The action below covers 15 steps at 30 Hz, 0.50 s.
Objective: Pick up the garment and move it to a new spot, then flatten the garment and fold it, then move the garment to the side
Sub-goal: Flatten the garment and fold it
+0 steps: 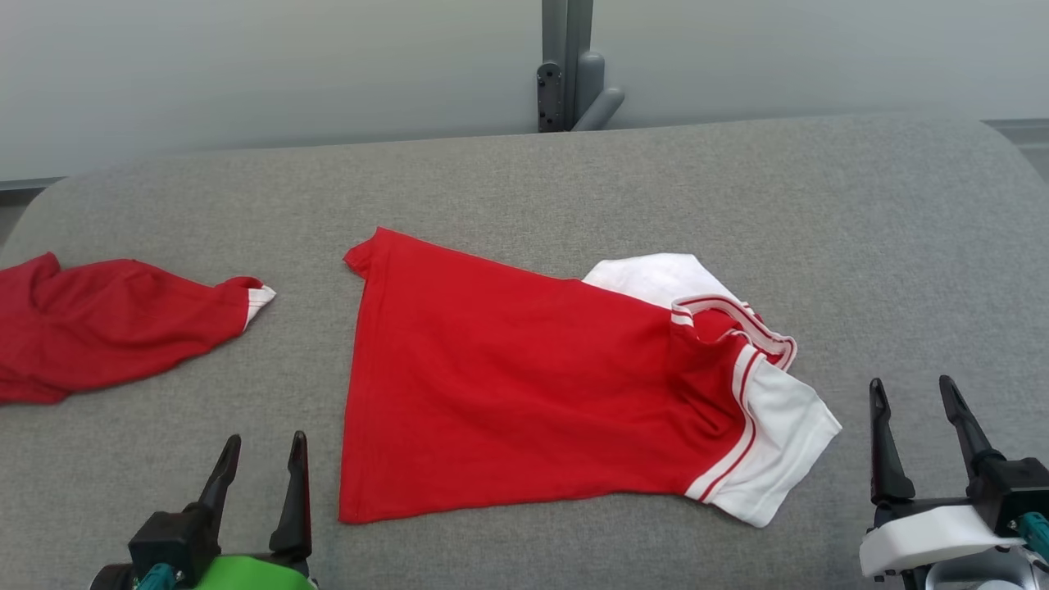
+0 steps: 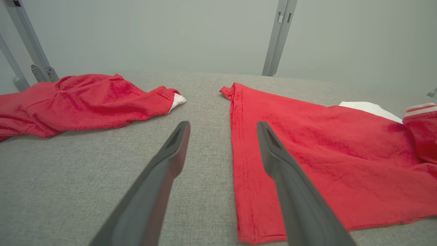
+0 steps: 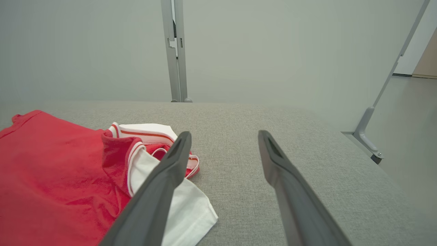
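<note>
Garment (image 1: 524,393): soft, light, limp knit, likely to sag; pinch its hem corners. Left end effector (image 1: 266,442) and right end effector (image 1: 911,385) flank it, spread, empty.

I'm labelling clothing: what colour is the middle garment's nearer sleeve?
White, edged by thin red stripes; the sleeve shows best in the head view.

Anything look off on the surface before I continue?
The red shirt lies askew, not flattened: its collar end is bunched and a white sleeve pokes out from underneath. A second red garment sits crumpled at the left.
</note>
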Tool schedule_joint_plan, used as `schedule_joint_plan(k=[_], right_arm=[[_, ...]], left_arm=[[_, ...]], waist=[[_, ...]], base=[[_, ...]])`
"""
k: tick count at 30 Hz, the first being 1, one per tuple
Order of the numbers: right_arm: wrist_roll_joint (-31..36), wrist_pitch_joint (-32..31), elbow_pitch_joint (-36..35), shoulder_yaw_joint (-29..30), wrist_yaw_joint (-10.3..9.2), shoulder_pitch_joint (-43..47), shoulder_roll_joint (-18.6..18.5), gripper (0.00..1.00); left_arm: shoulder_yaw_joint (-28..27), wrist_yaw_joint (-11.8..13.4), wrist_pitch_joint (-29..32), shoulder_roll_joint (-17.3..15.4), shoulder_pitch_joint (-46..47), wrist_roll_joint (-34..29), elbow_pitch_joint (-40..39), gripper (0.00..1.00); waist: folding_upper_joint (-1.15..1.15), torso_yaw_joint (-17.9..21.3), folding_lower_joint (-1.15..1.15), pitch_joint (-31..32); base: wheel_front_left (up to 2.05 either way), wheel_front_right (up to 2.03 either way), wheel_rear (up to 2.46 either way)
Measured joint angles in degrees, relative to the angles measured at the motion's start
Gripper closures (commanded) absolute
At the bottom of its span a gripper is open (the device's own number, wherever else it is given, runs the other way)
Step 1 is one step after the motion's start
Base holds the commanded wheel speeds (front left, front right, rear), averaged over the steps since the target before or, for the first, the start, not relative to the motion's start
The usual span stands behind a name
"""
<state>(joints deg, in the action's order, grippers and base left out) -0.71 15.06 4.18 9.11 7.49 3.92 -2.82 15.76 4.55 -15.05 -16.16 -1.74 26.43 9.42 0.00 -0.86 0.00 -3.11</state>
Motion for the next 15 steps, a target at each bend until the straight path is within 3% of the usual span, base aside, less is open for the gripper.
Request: schedule_joint_plan(k=[7,15], right_arm=[[-0.9,0.0,1.6,-1.7,0.0,0.7,0.0,0.0],[-1.6,0.0,2.3,-2.4,0.0,1.1,0.0,0.0]], left_arm=[[-6.7,-6.7,0.0,2.3,-1.9,-3.8,4.1,0.0],[-10.6,-9.9,0.0,4.7,-2.3,-7.3,4.5,0.0]], waist=[[0.0,-1.7,0.0,1.9],[0.0,-2.0,0.0,2.4]], base=[[0.0,0.0,0.0],[0.0,0.0,0.0]])
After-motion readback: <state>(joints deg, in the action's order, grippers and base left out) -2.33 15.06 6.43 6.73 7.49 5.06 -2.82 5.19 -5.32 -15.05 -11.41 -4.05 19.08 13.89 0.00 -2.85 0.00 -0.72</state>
